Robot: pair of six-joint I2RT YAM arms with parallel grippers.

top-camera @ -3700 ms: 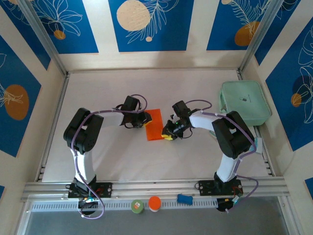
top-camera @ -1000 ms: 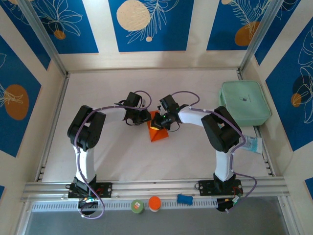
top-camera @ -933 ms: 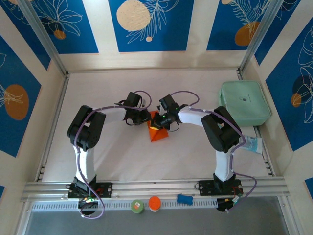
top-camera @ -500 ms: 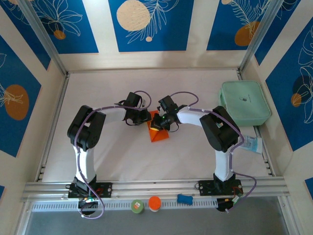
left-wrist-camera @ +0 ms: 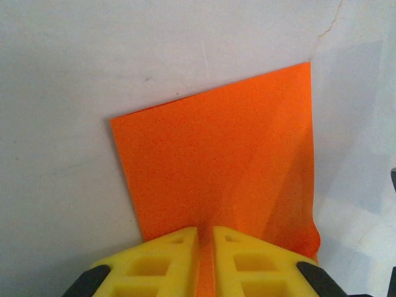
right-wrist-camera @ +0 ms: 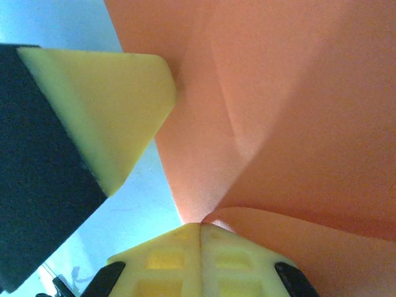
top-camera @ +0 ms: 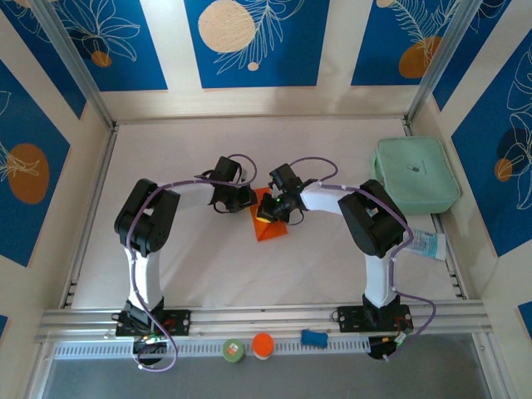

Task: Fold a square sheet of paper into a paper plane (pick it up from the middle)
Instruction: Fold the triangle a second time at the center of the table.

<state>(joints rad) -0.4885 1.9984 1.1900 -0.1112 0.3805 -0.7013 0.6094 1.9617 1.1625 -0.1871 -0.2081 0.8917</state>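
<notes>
The square sheet of paper (top-camera: 271, 228) is bright orange and lies mid-table, folded over into a shape with a wide straight side toward the near edge. My left gripper (top-camera: 248, 200) is at its left edge. In the left wrist view its yellow fingers (left-wrist-camera: 173, 260) are shut on the sheet (left-wrist-camera: 216, 161), with orange showing in the slit between them. My right gripper (top-camera: 267, 213) is over the sheet's top. Its fingertips (right-wrist-camera: 200, 230) are pressed together where a curled flap of the sheet (right-wrist-camera: 284, 117) ends. The left gripper's yellow finger (right-wrist-camera: 105, 105) stands close by.
A mint-green case (top-camera: 416, 174) sits at the back right, with a small printed packet (top-camera: 426, 243) in front of it. On the front rail lie a green disc (top-camera: 233, 350), a round orange disc (top-camera: 263, 344) and a blue piece (top-camera: 313, 337). Metal frame posts border the table.
Earlier the sheet lay as a flat rectangle between the grippers. The right gripper has since moved left over it, bringing a corner across. Over the last second both arms have barely shifted.
</notes>
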